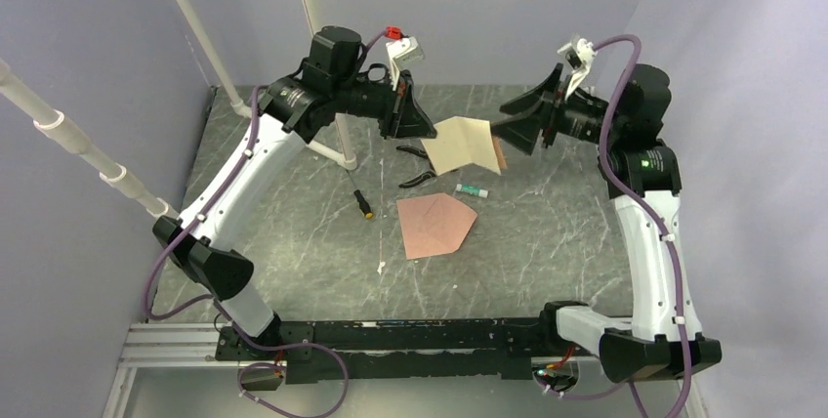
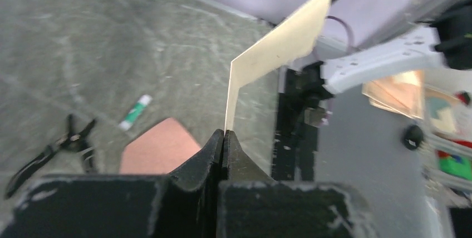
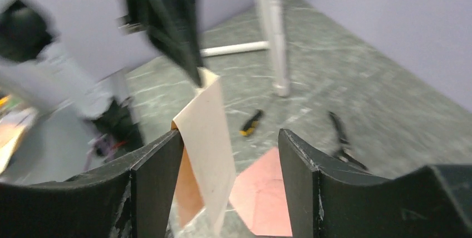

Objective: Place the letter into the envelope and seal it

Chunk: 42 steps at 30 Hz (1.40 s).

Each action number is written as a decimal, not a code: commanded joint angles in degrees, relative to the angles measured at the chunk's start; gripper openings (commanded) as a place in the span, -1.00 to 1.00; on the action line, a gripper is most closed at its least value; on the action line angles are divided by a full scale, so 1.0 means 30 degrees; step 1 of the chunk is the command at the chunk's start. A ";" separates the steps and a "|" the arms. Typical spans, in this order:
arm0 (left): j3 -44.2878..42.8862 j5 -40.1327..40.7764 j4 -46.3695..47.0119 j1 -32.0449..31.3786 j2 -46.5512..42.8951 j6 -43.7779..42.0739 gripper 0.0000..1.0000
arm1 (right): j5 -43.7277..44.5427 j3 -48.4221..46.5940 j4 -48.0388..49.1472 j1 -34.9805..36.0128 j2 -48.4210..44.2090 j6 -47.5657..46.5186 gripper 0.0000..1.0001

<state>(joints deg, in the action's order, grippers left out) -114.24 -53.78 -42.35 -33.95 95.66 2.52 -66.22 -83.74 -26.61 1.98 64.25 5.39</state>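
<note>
Top external view shows the letter [image 1: 469, 145], a plain light tan paper sheet, up in the air over the far part of the table, between the two arms. It is bent, not flat. The left gripper [image 1: 432, 133] is at its left edge and the right gripper [image 1: 502, 123] is at its right edge.

In the left wrist view the two black fingers [image 2: 195, 154] of the left gripper [image 2: 224, 133] are pressed tight together. The edge of the letter [image 2: 278, 49] is pinched between them. The sheet stands up from the tips and bends away.

In the right wrist view the right gripper [image 3: 229, 135] has its two black fingers [image 3: 156, 182] wide apart. The letter [image 3: 209, 138] hangs in the gap, close by the finger on the picture's left and well away from the other one. I cannot tell if it touches that finger. It is not squeezed.

The envelope [image 1: 436, 225], pinkish-brown paper with a pointed flap, lies flat on the grey marbled table [image 1: 293, 262]. It is nearer the arm bases than the letter and apart from both grippers. Near it lie a small white tube with a green label [image 1: 473, 188], black pliers [image 1: 418, 166] and a short black stick with a yellow tip [image 1: 363, 204]. The writing on the tube is too small to read. White plastic pipes [image 1: 220, 66] stand at the far left.
</note>
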 commanded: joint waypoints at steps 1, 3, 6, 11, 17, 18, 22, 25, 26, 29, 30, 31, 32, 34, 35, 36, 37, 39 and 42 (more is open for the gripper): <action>0.1456 0.5730 0.2048 -0.0020 -0.2078 -0.0943 -0.95 | 0.9067 -0.1344 -0.2489 -0.0015 0.0953 -0.0358 0.35; 0.2078 0.6432 0.2642 -0.0020 -0.2589 -0.1481 -0.95 | 1.1604 -0.1157 -0.2290 -0.0015 0.0988 0.0176 0.37; 0.3162 0.6173 0.3568 -0.0020 -0.3352 -0.2320 -0.95 | 1.2237 -0.0339 -0.0726 -0.0014 0.0352 0.1150 0.38; 0.4494 0.6097 0.4717 -0.0020 -0.4495 -0.3153 -0.95 | 1.1812 0.1047 0.2289 -0.0015 -0.0830 0.3145 0.46; 0.5278 0.5135 0.5414 -0.0020 -0.5165 -0.3501 -0.95 | 0.7900 0.0680 0.2920 0.0027 -0.0155 0.3577 0.57; 0.5231 0.4854 0.5466 -0.0020 -0.5119 -0.3371 -0.95 | 0.6165 0.0846 0.3318 0.0093 -0.0020 0.3578 0.62; 0.4799 0.3230 0.5431 -0.0016 -0.4826 -0.3015 -0.95 | 0.2744 0.1518 0.4241 0.0988 -0.0166 0.3183 0.75; 0.4893 0.2456 0.5953 -0.0020 -0.4862 -0.2581 -0.95 | 0.1759 0.1370 0.3676 0.1368 -0.0111 0.2634 0.75; 0.4924 0.2157 0.6068 -0.0020 -0.4851 -0.2505 -0.95 | 0.1350 0.1185 0.3317 0.1564 0.0019 0.2365 0.75; 0.4802 0.1859 0.6184 -0.0020 -0.4719 -0.2189 -0.95 | 0.1050 0.0807 0.2176 0.2238 0.0201 0.1383 0.75; 0.4772 0.1705 0.6276 -0.0020 -0.4686 -0.2065 -0.95 | 0.1276 0.0748 0.1801 0.2558 0.0226 0.1095 0.76; 0.4768 0.1447 0.6456 -0.0020 -0.4649 -0.1892 -0.95 | 0.1645 0.0730 0.1527 0.2764 0.0277 0.0887 0.76; 0.4808 0.1156 0.6702 -0.0020 -0.4641 -0.1632 -0.95 | 0.1915 0.0750 0.1379 0.2944 0.0276 0.0784 0.78; 0.4826 0.0594 0.7059 -0.0019 -0.4581 -0.1183 -0.95 | 0.2353 0.0770 0.1257 0.3285 0.0346 0.0710 0.81; 0.4841 0.0295 0.7312 -0.0020 -0.4559 -0.0990 -0.95 | 0.2567 0.0758 0.1316 0.3430 0.0365 0.0711 0.82; 0.4854 -0.0083 0.7454 -0.0020 -0.4571 -0.0626 -0.95 | 0.3033 0.0861 0.1561 0.3529 0.0331 0.0883 0.82; 0.4841 -0.0460 0.7589 -0.0020 -0.4594 -0.0203 -0.95 | 0.3392 0.1037 0.1947 0.3581 0.0294 0.1187 0.82; 0.4736 -0.1640 0.7395 -0.0020 -0.4610 -0.0166 -0.95 | 0.3298 0.1219 0.2663 0.3611 0.0332 0.1790 0.73; 0.4230 -0.2691 0.5719 -0.0020 -0.4512 -0.1731 -0.95 | 0.1784 0.1183 0.3170 0.3655 0.0409 0.2268 0.38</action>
<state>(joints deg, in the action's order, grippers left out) -98.72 -54.48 -23.07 -33.95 82.02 -0.43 -57.58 -79.35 -21.87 12.56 65.54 10.59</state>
